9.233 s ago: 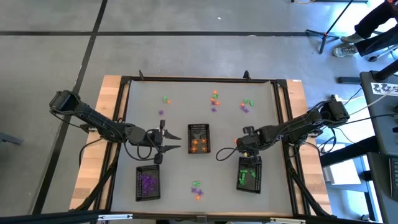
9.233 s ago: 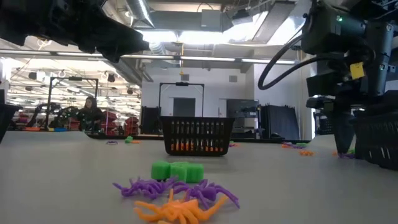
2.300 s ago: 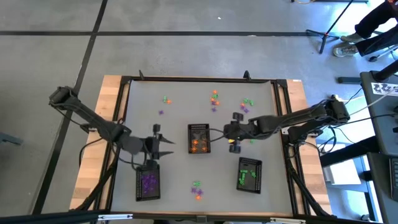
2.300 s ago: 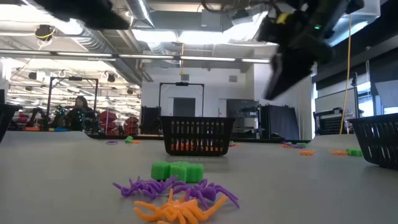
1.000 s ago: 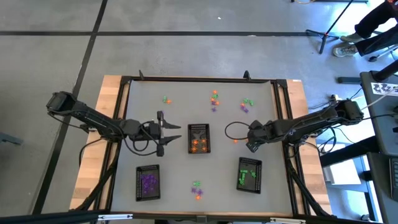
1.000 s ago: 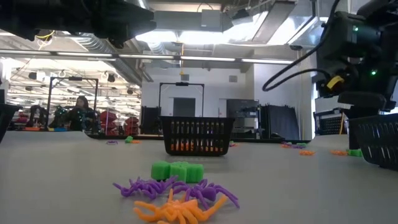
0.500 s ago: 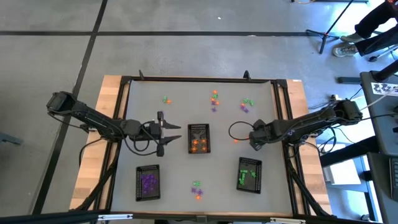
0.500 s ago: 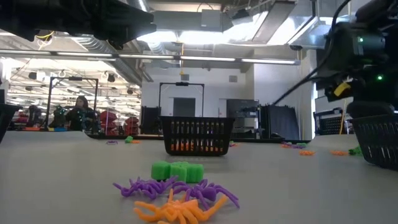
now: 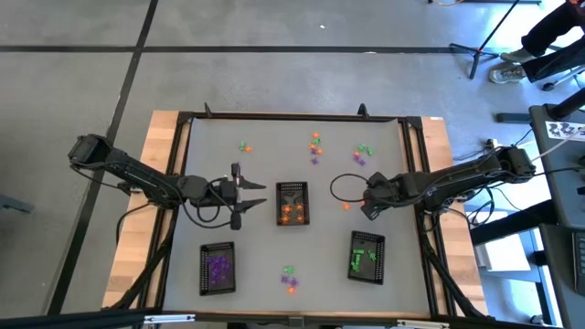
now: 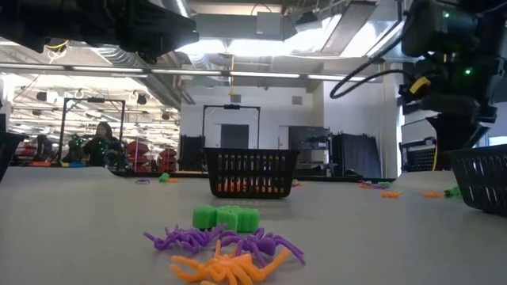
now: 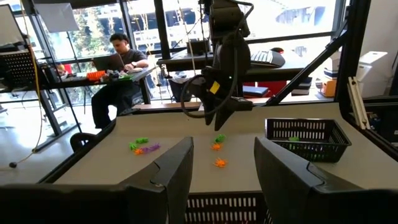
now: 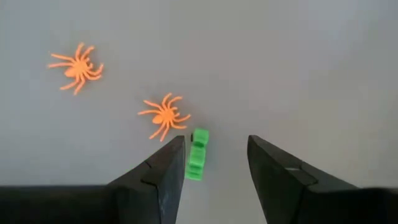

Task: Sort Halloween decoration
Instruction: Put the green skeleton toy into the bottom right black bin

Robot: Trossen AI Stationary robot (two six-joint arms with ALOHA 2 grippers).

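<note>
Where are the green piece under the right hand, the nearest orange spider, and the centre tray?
green piece (image 12: 198, 154), right wrist view, its middle.
orange spider (image 12: 165, 115), right wrist view, its body.
centre tray (image 9: 292, 188), high view, far rim.

One camera looks straight down on the whole table (image 9: 302, 174). One sits low on the table, looking across. Both see the middle tray (image 9: 292, 203). Each wrist camera looks past its own fingers
</note>
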